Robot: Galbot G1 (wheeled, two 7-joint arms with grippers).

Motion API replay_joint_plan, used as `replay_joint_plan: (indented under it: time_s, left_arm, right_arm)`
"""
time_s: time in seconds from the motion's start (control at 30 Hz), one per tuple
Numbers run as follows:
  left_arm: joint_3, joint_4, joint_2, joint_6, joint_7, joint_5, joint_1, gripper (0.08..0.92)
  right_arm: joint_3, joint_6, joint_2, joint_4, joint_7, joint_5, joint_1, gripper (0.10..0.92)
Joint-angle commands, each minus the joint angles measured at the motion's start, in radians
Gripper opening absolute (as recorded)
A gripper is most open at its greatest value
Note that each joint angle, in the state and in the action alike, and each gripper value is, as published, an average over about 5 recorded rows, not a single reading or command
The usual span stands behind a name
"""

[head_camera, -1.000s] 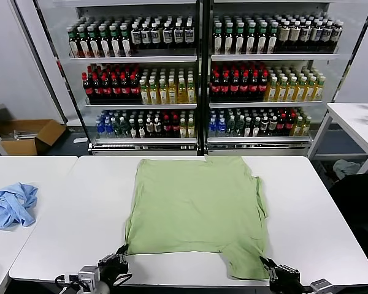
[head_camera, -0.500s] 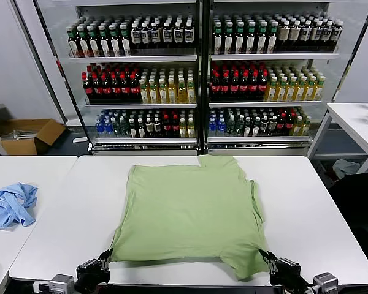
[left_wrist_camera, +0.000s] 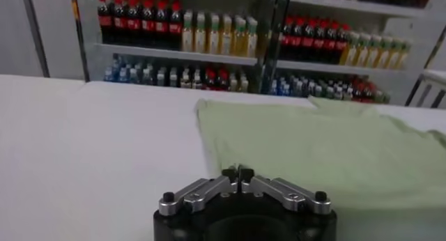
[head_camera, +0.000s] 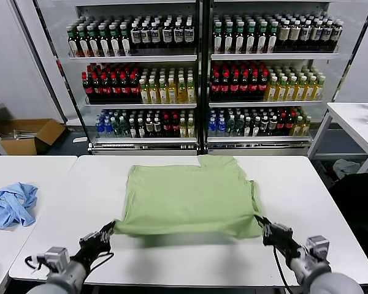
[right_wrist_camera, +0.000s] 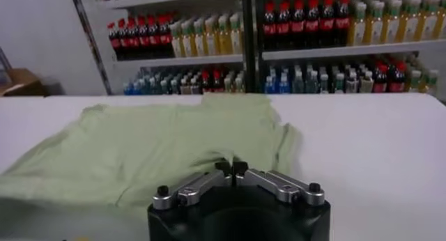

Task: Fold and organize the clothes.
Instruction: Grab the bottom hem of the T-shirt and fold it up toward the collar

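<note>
Green cotton T-shirt [head_camera: 190, 199] lies spread on the white table [head_camera: 306, 202], plain side up, collar end toward the right. Its near edge is raised off the tabletop and casts a shadow beneath. No print, label or writing is visible on the upper face.

Left gripper [head_camera: 108, 228] is at the near left corner of the shirt, fingers pinched together on the hem. Its own wrist camera shows the fingertips [left_wrist_camera: 237, 173] meeting at the cloth edge. Right gripper [head_camera: 262, 223] is at the near right corner, clamped on the shoulder by the sleeve; its wrist view shows the fingers [right_wrist_camera: 231, 168] closed against the fabric, the shirt [right_wrist_camera: 160, 148] rumpled ahead of them.

Blue garment [head_camera: 12, 205] lies bunched on the neighbouring table [head_camera: 34, 165] to the left, well apart from the shirt.

Behind the tables stands a glass-fronted cooler [head_camera: 199, 73] with rows of bottles: dark, red-labelled, yellow and blue-labelled. Bottle labels are too small to read. Cardboard box [head_camera: 27, 136] sits open on the floor at far left. Another white table [head_camera: 356, 122] stands at far right.
</note>
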State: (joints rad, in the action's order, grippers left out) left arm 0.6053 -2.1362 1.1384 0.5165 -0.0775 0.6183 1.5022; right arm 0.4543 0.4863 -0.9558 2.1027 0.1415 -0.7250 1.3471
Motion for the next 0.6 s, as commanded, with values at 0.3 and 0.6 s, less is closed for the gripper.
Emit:
replay_joint_plan:
  time_s: [0.3,0.6]
  left_arm:
    - [-0.105,0.441,0.057,-0.087,0.085,-0.059,-0.361,0.084]
    - [-0.139,0.523,0.078,-0.13,0.089,-0.194,-0.373,0.121]
  right_arm:
    - [-0.164,0.003,-0.088,-0.243,0.034,0.102,-0.214,0.109]
    - [-0.183,-0.034,-0.126,-0.254,0.038,0.182,-0.198,0.243]
